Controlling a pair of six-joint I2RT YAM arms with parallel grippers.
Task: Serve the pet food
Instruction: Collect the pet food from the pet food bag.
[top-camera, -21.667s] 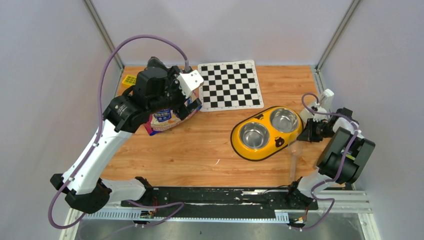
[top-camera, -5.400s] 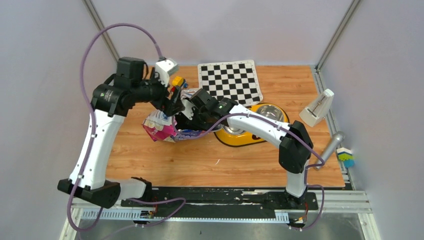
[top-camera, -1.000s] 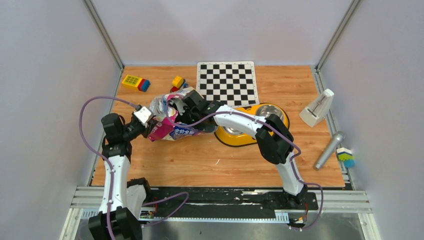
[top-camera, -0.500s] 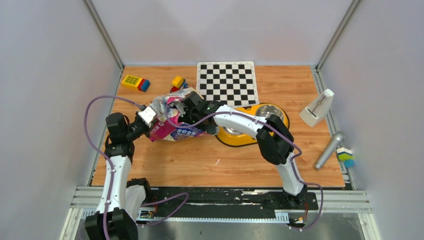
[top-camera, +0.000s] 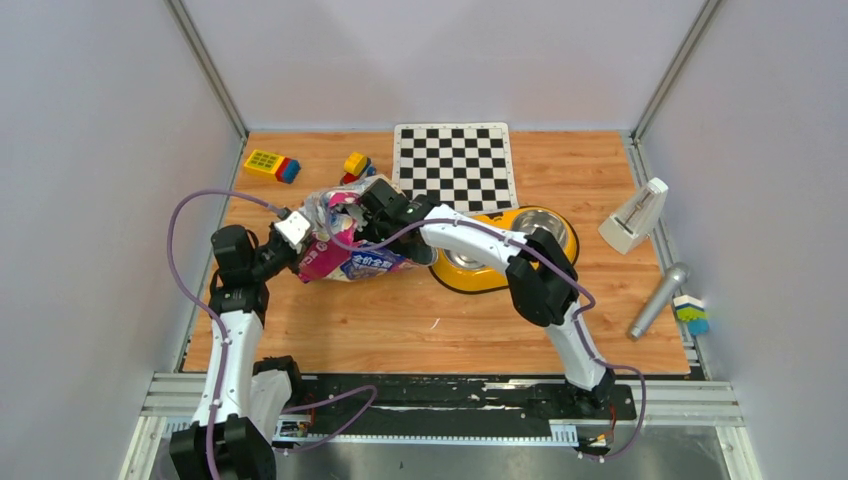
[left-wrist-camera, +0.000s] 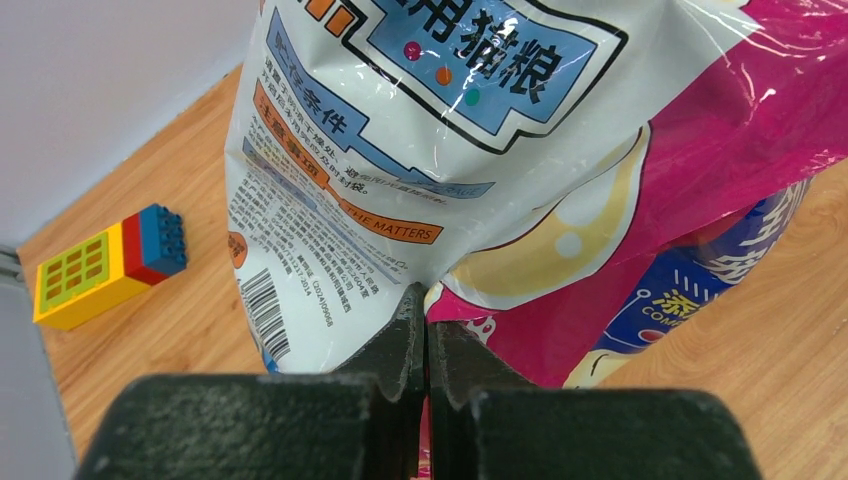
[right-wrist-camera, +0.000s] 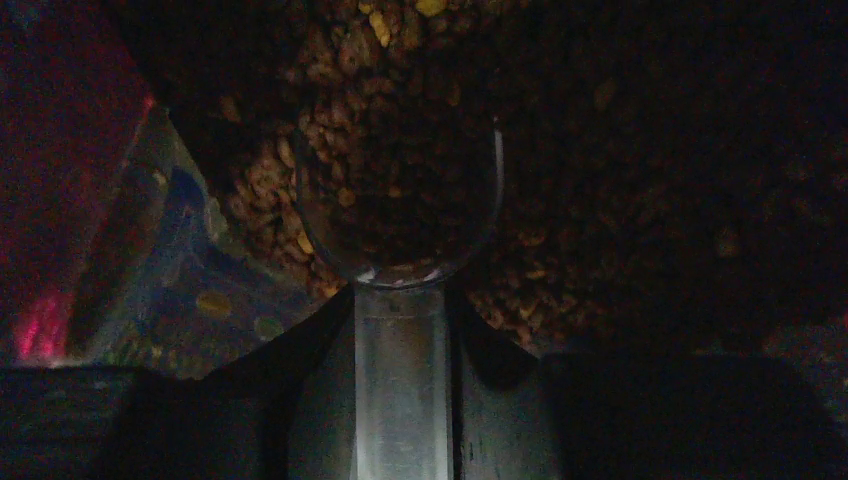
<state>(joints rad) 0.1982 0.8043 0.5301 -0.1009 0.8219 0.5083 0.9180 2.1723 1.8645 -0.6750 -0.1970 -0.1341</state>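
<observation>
Left pincer (left-wrist-camera: 426, 310) clamping bag (left-wrist-camera: 420, 130), right pincer (right-wrist-camera: 400, 420) holding scoop (right-wrist-camera: 398, 215) in kibble (right-wrist-camera: 340, 60)

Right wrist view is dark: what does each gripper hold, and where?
Left gripper: glossy pink-white food bag, closed end. Right gripper: clear plastic scoop, by handle.

Seen from above, my right gripper (right-wrist-camera: 400, 400) is hidden inside the cat food bag (top-camera: 350, 262), and its arm covers part of the yellow bowl (top-camera: 468, 283). Its wrist view is nearly black around the clear scoop (right-wrist-camera: 398, 200) and kibble (right-wrist-camera: 350, 60). The left wrist view crops the bag, and the closed left gripper (left-wrist-camera: 425, 300) pinches it.
</observation>
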